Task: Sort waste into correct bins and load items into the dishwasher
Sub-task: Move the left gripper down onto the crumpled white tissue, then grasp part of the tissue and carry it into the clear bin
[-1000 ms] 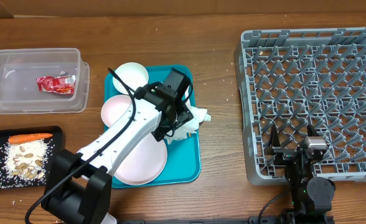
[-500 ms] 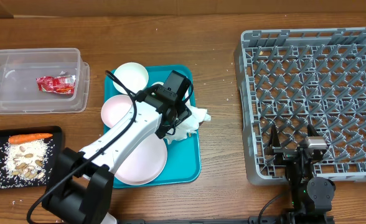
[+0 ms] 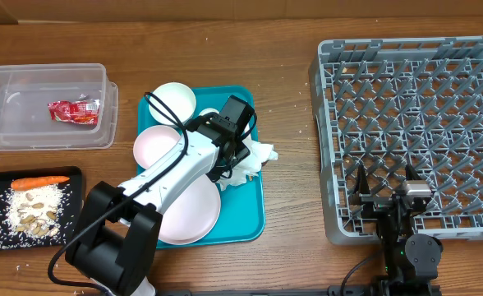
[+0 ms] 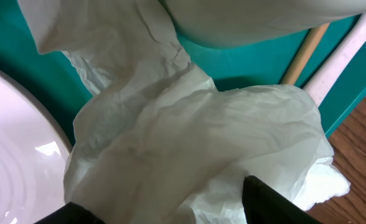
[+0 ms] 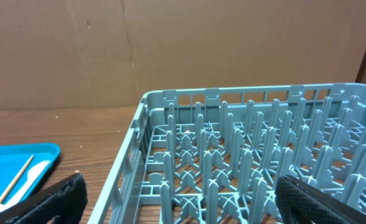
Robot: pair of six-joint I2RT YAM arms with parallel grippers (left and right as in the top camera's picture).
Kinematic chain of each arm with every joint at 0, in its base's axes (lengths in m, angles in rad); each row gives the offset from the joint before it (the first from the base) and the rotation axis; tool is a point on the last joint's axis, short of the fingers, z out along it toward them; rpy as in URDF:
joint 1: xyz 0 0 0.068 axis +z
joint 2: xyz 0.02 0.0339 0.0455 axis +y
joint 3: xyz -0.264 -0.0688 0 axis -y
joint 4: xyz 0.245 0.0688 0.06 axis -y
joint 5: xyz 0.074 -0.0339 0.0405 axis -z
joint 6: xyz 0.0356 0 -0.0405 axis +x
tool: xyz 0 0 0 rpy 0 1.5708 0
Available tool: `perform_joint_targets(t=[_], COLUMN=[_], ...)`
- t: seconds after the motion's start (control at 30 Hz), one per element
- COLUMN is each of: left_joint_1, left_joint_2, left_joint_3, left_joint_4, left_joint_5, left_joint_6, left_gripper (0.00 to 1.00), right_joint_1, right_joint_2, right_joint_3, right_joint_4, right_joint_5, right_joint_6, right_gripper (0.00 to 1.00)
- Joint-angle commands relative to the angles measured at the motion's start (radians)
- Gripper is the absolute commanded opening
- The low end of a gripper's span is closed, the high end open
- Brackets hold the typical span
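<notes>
— On the tray point(image 3: 255, 220), where does the napkin point(image 4: 189, 137) lie?

— At the right edge, you have it just beside the plate point(image 3: 188, 215). It is white and thin, heavily creased and bunched into a loose heap. One corner spills over the rim onto the table point(image 3: 291, 99).

— And my left gripper point(image 4: 161, 202)?

— You have it right down over the heap. The wrist view is about half paper, with a dark finger point(image 4: 267, 202) at each lower corner. Your jaws stand partly apart, one finger on each side of the bunch, and the paper bulges between them. The nearer finger looks to be against the paper. Whether you are pinching it I cannot tell.

— My right gripper point(image 5: 180, 186)?

— You have it spread wide with nothing between the fingers. It sits raised at the near edge of the rack point(image 5: 233, 143), well apart from the tray.
</notes>
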Motion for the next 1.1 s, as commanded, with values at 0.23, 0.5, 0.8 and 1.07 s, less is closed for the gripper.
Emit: perform_joint_targets(t=[0.23,0.5,0.8,1.07], left_joint_1=[-0.002,-0.002,-0.002,0.018], left_joint_2=[-0.003,-0.019,-0.122,-0.262], left_joint_3=[0.03,0.095,0.224,0.233], left_joint_4=[-0.012,-0.092,-0.219,-0.218], left_joint_5=[-0.026,0.018,0.09,0.148], left_joint_6=[0.048,0.093,0.159,0.172], left_gripper=[0.25,0.04,0.04,0.04], right_joint_1=[0.006,0.006,0.006,0.006], right_joint_2=[-0.007,-0.007,-0.007,-0.007], right_joint_3=[-0.011,-0.011,-0.011,-0.011], right_joint_4=[0.007,0.007,0.007,0.007], right_joint_5=[-0.003,-0.003,-0.003,-0.003], right_joint_6=[-0.003,-0.003,-0.004,-0.003], right_gripper=[1.0,1.0,1.0,1.0])
